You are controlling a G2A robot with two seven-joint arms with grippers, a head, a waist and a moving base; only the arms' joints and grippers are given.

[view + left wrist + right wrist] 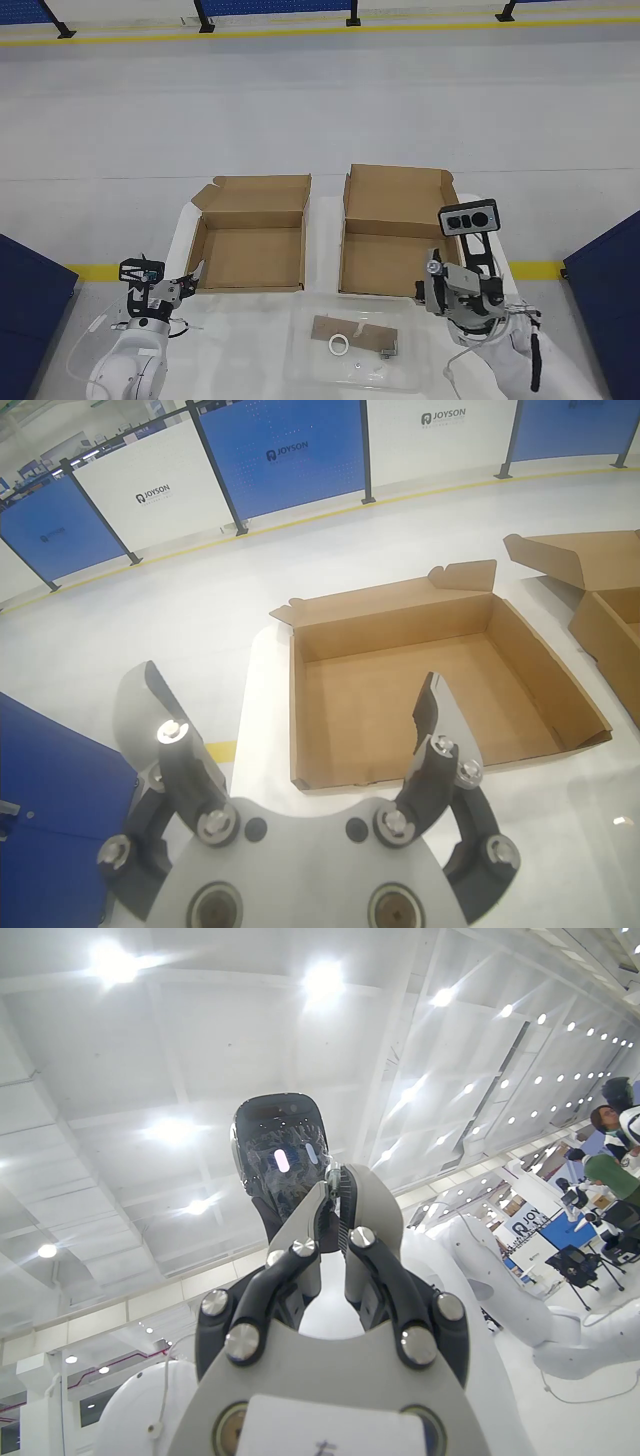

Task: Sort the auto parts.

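1. Right wrist view: right gripper point(334, 1190) is clamped on a small metal part. The fingertips point(300, 1218) pinch it, and the black shape with two ovals behind them is my own head.
2. Top view: the held part is high in the air over the near right part of the right box point(390, 262), not inside it.
3. Left gripper point(290, 680) is spread wide and holds nothing. It sits well apart from the right box, past the outer near corner of the left box point(250, 258).
4. White ring point(339, 345) and small metal part point(388, 349) lie in the clear tray point(300, 372), just on my side of the right box.
5. Risk, my read: the part is small and held only at the fingertips. It could pivot or slip out when I turn the wrist over to lower it.
6. Risk: the right box's walls and raised back flap are close. The part could catch a wall and fall outside, or I could drop it in the wrong box.
7. Pointing: the fingers point mostly up, with the part at their tips.
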